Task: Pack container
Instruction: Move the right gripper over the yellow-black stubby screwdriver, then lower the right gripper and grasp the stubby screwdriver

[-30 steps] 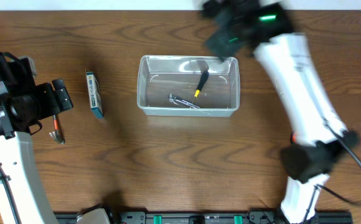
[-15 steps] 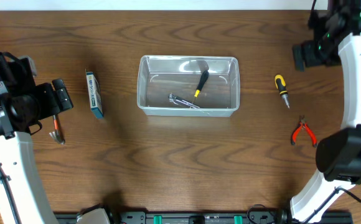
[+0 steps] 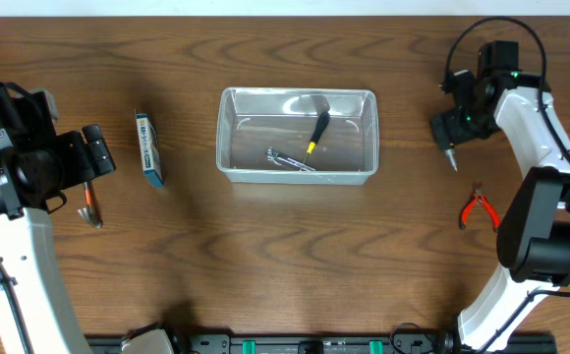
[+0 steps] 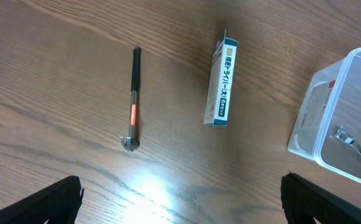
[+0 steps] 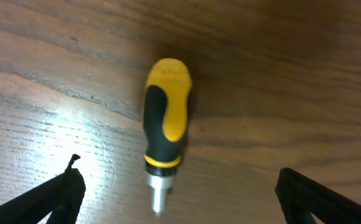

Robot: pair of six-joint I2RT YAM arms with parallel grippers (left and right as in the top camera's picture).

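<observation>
The clear plastic rectangular container [image 3: 297, 133] stood on the brown wooden table [image 3: 265, 256], midway between the left and right edges and nearer the far edge. It held a black-and-yellow screwdriver [image 3: 318, 131] and a silver wrench [image 3: 287, 158]. Near the right edge, the right pincer [image 5: 180, 193] hovered spread over a stubby yellow-and-black screwdriver [image 5: 165, 134]. The left pincer [image 4: 180, 196] hung spread near the left edge.

A clear container [image 3: 224, 138] sits mid-surface [image 3: 265, 256] toward the far edge, holding a black-and-yellow screwdriver [image 3: 318, 131] and a metal wrench [image 3: 290, 160]. A blue-and-white box [image 3: 148, 147] lies toward the left edge. Near the right edge, the right pincer [image 3: 449, 131] hangs over a small screwdriver [image 3: 451, 160], with red pliers [image 3: 479, 209] nearby.
</observation>
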